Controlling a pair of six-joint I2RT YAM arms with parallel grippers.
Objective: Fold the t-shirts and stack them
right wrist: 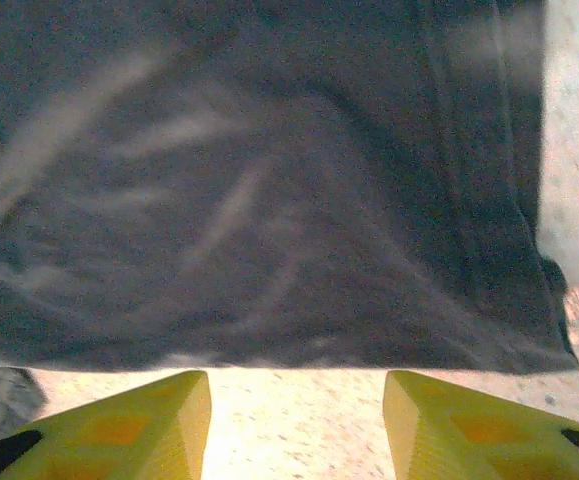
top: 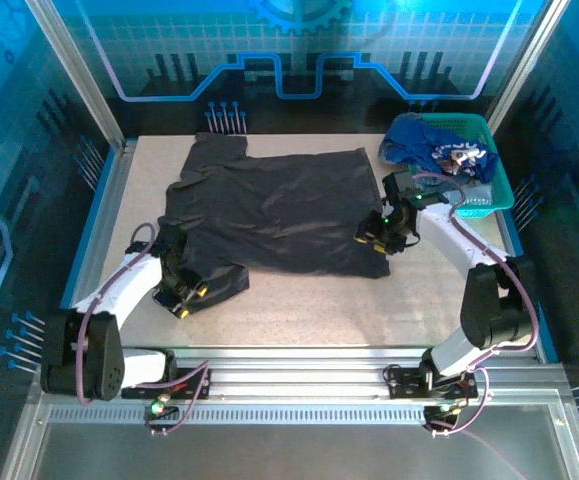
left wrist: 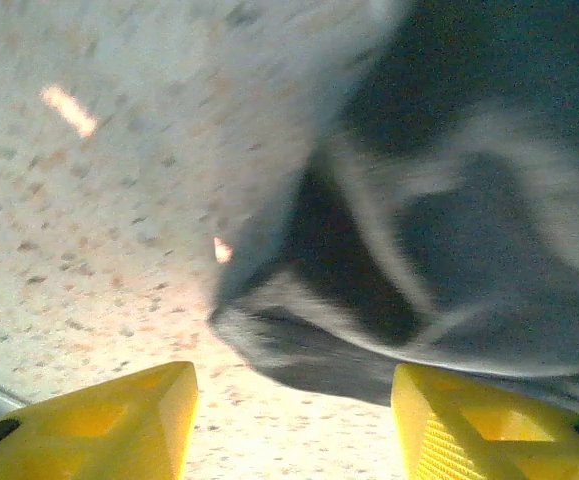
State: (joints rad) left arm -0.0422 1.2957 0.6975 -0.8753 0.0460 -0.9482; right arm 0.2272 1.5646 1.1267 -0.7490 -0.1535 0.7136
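Left claw (left wrist: 291,400): jaws apart, middling gap, nothing between the yellow fingers (left wrist: 119,420). Through the gap I see speckled table (left wrist: 89,200) and a rumpled fold of the charcoal t-shirt (left wrist: 449,230) just ahead of the tips. The cloth edge runs close to my right-hand finger; can't tell if it touches.

Right claw (right wrist: 297,385): same, jaws apart and nothing gripped. Bare table shows between the fingers (right wrist: 119,425). The charcoal shirt's hem (right wrist: 269,200) lies flat just past the tips, its corner off to the right.

From the top camera, the charcoal t-shirt (top: 279,210) is spread across the middle of the table (top: 299,310), collar toward the left and one sleeve toward the far edge. The near-left sleeve is bunched up where my left claw (top: 181,290) sits low on it. My right claw (top: 379,232) is at the shirt's near-right edge, well above the table.

The royal-blue t-shirt (top: 419,140) is heaped in the teal mesh basket (top: 499,185) at the far-right corner, spilling over its left rim. Paler cloth (top: 477,190) lies under it; can't tell how many pieces.
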